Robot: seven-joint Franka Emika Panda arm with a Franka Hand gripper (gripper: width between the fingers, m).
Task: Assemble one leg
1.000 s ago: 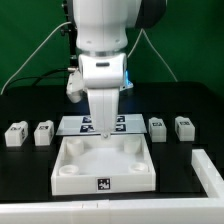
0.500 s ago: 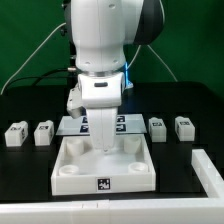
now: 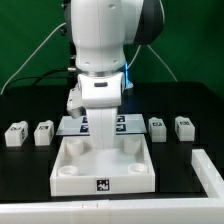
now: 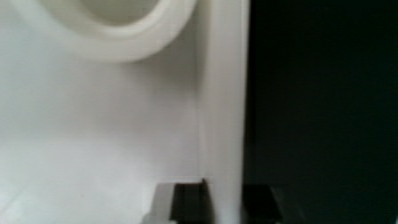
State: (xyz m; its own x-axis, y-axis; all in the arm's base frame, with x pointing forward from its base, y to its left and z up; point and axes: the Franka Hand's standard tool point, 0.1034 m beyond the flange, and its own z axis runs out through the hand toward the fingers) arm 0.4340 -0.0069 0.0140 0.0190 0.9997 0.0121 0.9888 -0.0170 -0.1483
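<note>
Since a second ago the arm [image 3: 100, 50] has sunk lower over the panel [image 3: 70, 180]; over the last half second it has not shifted. Its bulk fills the upper centre of the exterior view and hides the middle of the marker board [image 3: 68, 124] behind the panel. The gripper [image 3: 104, 140] holds the middle of the panel's back wall, and its fingertips are hidden there. The wrist view is blurred: a curved socket [image 4: 107, 30], a straight white edge against black, and two dark shapes at the bottom edge. The pincer stands nearly closed.

The legs [image 3: 43, 132] rest on the table [image 3: 30, 170] apart from the gripper, two at centre left and two at centre right. A white piece [image 3: 208, 170] at lower right is cut off by the frame. The tag [image 3: 102, 184] on the panel's front wall and those on the legs are too small to read.
</note>
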